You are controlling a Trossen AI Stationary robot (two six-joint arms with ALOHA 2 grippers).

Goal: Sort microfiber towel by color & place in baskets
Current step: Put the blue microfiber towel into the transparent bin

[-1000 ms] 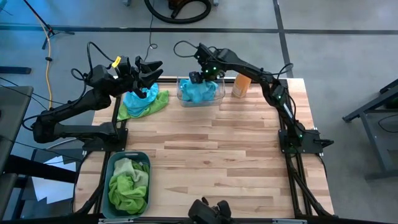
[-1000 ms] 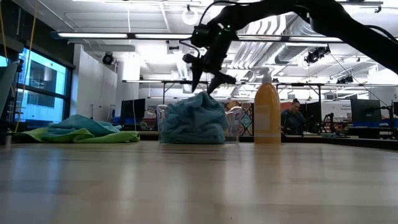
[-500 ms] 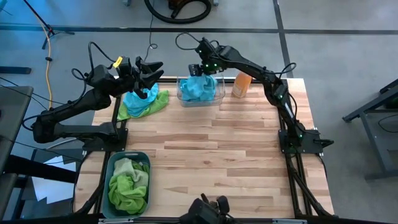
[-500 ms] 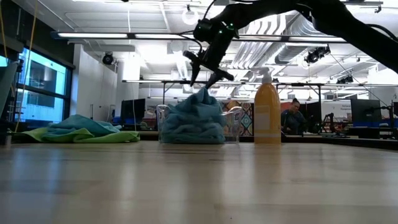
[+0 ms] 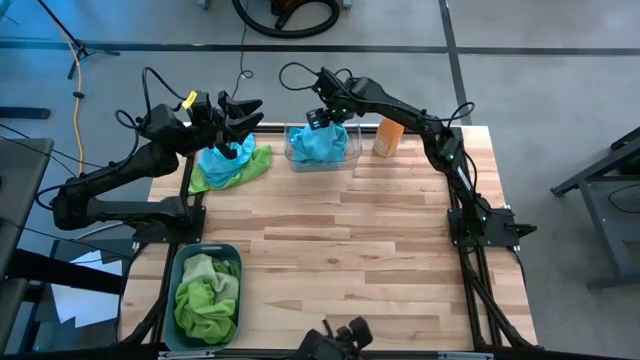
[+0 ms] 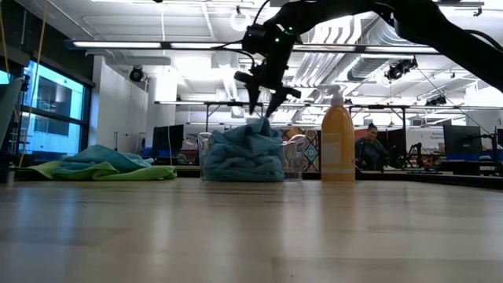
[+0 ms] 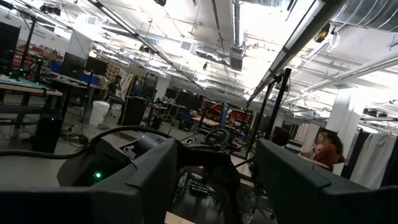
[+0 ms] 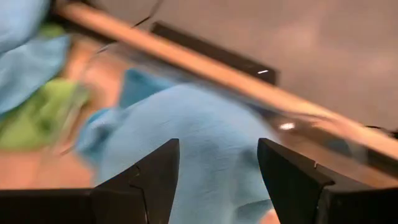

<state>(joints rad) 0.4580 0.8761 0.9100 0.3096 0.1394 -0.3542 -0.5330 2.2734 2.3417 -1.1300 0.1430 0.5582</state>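
While our right gripper (image 5: 322, 118) hangs just above the clear basket (image 5: 351, 152), its fingers stand apart with nothing between them, and the turquoise towels (image 6: 245, 153) sit heaped inside, rising above the rim. Our left gripper (image 5: 243, 113) is raised over the far left corner of the table (image 5: 380, 260), jaws wide and empty, above a loose pile where a turquoise towel (image 5: 226, 160) lies on top of a lime green towel (image 5: 255, 166). At the near left corner the teal-grey basket (image 5: 183, 262) holds green towels (image 5: 208, 298) only. We judge two cloths remain to be sorted. Risks as we see them: the blue heap stands tall, so another cloth dropped on top could slide over the rim; the pile's two colours overlap, so a pinch may lift both at once; the orange spray bottle (image 5: 389, 137) stands just beside the clear basket and a sweeping right arm could tip it.
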